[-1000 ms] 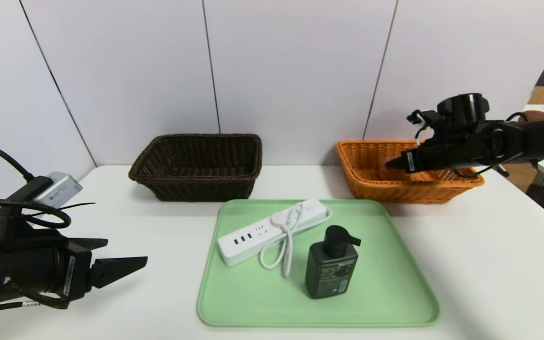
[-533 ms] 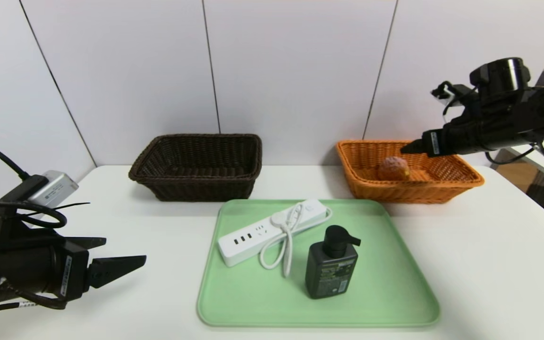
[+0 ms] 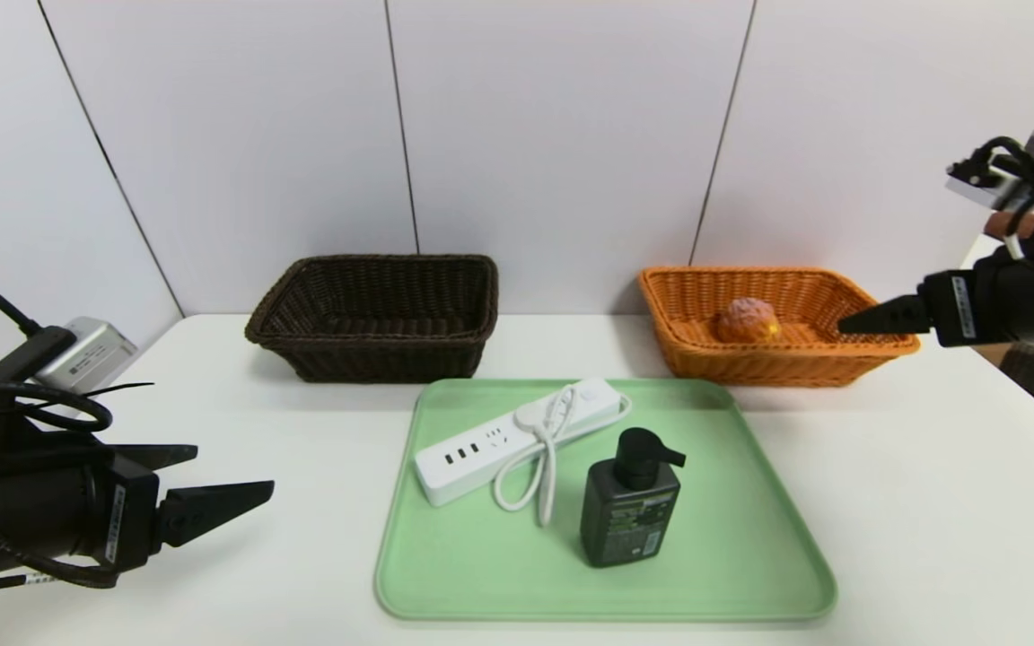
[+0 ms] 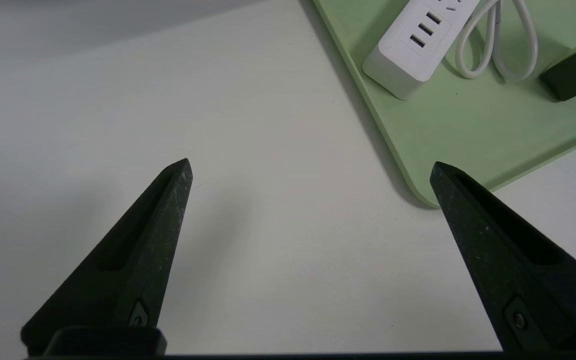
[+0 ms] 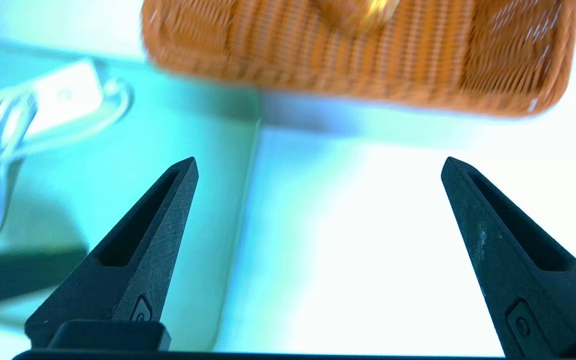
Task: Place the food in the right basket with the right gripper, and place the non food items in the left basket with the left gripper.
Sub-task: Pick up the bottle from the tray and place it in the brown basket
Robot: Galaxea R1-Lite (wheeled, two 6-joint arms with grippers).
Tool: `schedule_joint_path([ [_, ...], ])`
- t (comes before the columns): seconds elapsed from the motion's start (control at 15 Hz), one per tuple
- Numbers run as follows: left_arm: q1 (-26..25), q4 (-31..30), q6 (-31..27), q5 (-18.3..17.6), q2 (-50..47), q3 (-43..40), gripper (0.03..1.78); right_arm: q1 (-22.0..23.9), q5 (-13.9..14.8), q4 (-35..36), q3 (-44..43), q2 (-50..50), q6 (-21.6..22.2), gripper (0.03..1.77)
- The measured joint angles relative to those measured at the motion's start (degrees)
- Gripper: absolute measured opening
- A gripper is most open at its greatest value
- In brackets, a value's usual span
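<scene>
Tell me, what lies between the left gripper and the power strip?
Only bare white table and the green tray's rim lie between the open left gripper and the power strip; the left wrist view shows it.

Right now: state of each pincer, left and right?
Left pincer: open, empty, over the table beside the green tray.
Right pincer: open, empty, near the orange basket; the bun lies inside.
</scene>
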State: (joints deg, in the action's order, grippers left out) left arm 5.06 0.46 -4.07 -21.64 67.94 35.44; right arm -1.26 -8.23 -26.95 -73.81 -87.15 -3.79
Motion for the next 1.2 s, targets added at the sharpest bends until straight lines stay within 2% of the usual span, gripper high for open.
schedule_joint_path([
  [0.2, 0.11, -0.02, -0.13, -0.41, -0.09, 0.06, 1.69, -0.52, -2.77, 0.24, 11.0, 9.2, -0.23, 1.69],
  [0.4, 0.84, 0.06, -0.55, -2.72, -0.11, -0.09, 1.69, -2.29, -3.56, 0.48, 19.43, 16.51, -1.11, 1.69],
  [0.8, 5.08, -0.46, -3.01, -3.08, 1.38, 0.2, 1.69, -12.28, -3.43, 1.07, 28.87, 22.98, -2.1, 1.69],
  [1.0, 9.57, -6.16, -3.34, -3.11, 4.74, 0.26, 1.69, -16.1, -2.84, 8.5, 32.76, 22.76, -2.01, 1.69],
  [1.2, 16.98, -16.42, -3.45, -3.39, 10.14, 0.28, 1.69, -16.98, -2.85, 13.2, 34.68, 21.08, -2.01, 1.69],
])
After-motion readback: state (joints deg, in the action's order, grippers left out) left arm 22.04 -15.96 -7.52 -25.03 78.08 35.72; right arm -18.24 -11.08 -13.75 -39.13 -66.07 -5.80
